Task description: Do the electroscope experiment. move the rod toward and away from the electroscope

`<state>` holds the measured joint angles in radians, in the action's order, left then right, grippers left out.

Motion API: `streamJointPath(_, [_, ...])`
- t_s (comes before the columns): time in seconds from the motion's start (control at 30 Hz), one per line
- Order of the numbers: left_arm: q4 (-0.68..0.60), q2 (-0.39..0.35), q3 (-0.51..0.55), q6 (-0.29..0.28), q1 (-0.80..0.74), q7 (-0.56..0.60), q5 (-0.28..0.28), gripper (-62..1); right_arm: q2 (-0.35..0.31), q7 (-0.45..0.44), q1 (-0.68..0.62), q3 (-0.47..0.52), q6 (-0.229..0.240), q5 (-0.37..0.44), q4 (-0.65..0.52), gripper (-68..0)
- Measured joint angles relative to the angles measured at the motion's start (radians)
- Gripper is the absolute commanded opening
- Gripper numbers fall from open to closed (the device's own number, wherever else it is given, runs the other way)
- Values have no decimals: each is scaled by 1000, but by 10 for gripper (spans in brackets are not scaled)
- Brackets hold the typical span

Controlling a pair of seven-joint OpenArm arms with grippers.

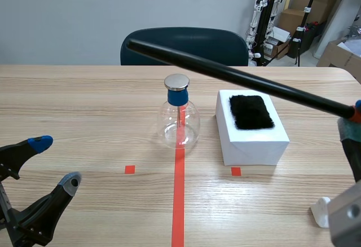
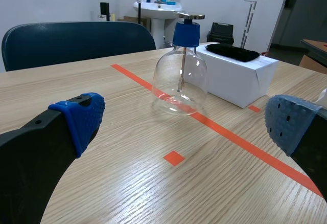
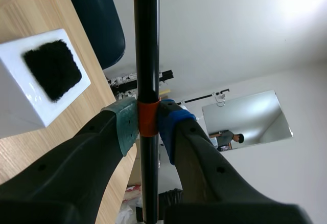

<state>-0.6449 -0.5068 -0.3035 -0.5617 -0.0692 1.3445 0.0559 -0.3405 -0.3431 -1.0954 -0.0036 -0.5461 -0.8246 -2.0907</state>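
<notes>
Rod (image 1: 237, 76): clamped at its orange band, near one end, between the pads of the right tool (image 3: 147, 124), leaving nearly the whole length free for sweeping. Held high off the worktop (image 1: 84, 100), slanting in from the right across the box (image 1: 254, 142) and the fur (image 1: 251, 111) on top of it, with the free part passing over the cap (image 1: 176, 81) of the electroscope (image 1: 179, 120). Looks apart from the cap; height above it impossible to tell. Probably gripped at the end to keep the tool away from the cap and bring only the rod near it. Electroscope upright on the red line, mid-worktop, just beside the box, within easy reach of a swing. Fur lying on the box, likely there for rubbing and kept close for a recharge. Left tool (image 2: 185, 121) released, fingers wide apart, low over the worktop on its own side, short of the electroscope and holding nothing; apparently kept back so as not to disturb the reading. Judged to be in the approach-and-retreat phase. Next: draw the rod off and bring it back, taking care not to knock the cap or tip the electroscope.
</notes>
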Motion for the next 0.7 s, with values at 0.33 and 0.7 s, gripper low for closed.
streamJointPath(0.33, [0,0,0,0,0,0,0,14,0,-16,0,0,0,0,-9,-676])
streamJointPath(0.7, [0,0,0,0,0,0,0,14,0,-16,0,0,-1,-1,-9,-676])
